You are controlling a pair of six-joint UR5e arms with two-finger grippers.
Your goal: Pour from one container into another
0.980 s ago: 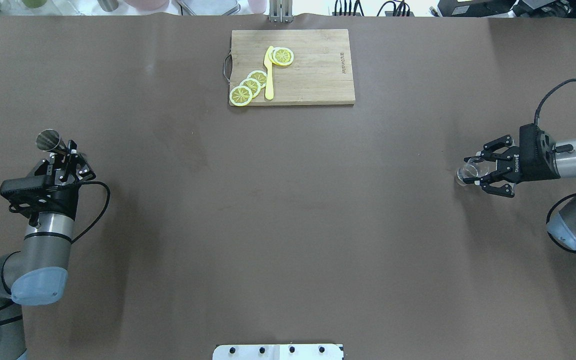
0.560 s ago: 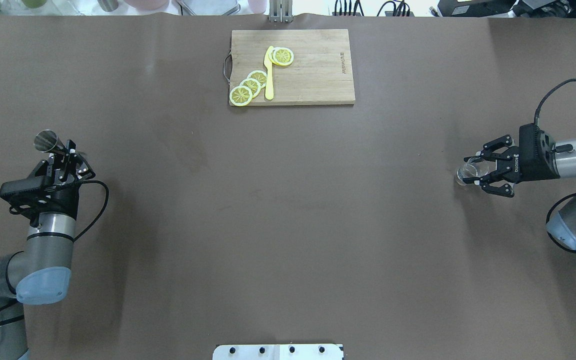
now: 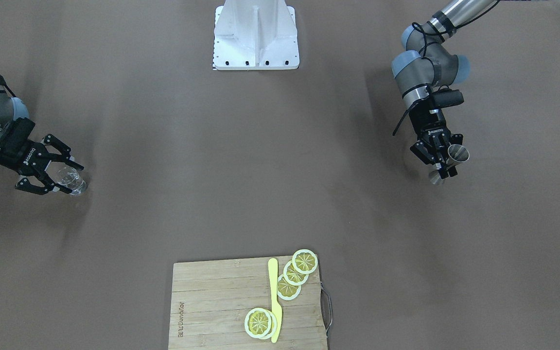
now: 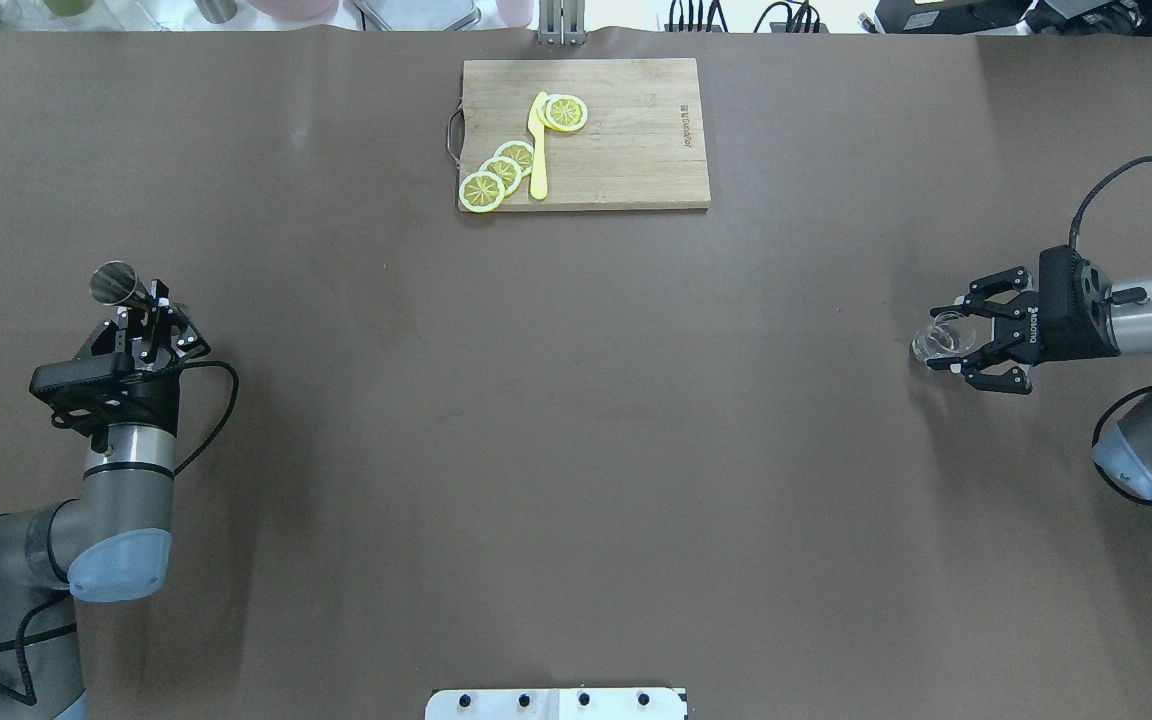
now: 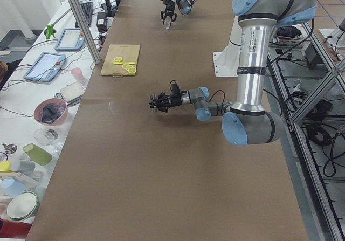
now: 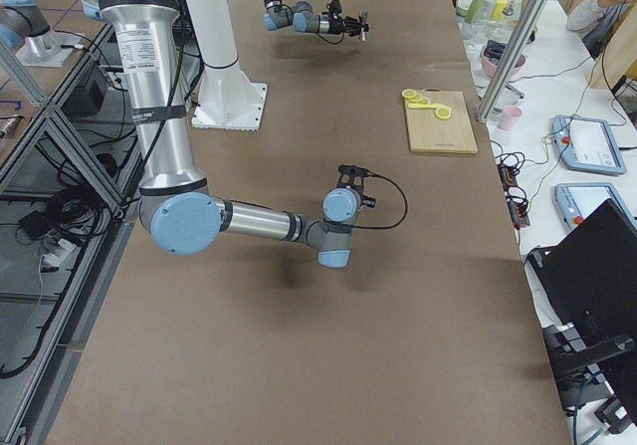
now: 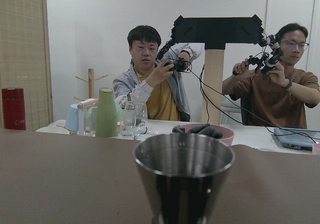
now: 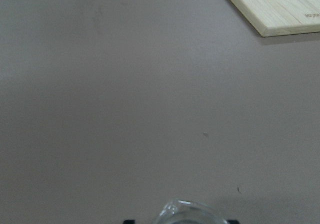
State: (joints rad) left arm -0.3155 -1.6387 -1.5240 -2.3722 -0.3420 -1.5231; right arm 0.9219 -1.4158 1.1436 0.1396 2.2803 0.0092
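A brown worktop (image 4: 576, 450) fills the scene, with a wooden cutting board (image 4: 636, 150) at its far edge carrying lemon slices (image 4: 501, 172) and a yellow knife (image 4: 538, 150). Well to the board's left and nearer the robot, the left end effector (image 4: 148, 305) is closed narrowly on the waist of the steel jigger (image 4: 114, 283), which stands upright, mouth up. Well to the board's right, the right end effector (image 4: 954, 338) reaches in sideways, its fingers half spread and opening around the clear glass tumbler (image 4: 936, 340); whether the glass rests on the worktop cannot be told
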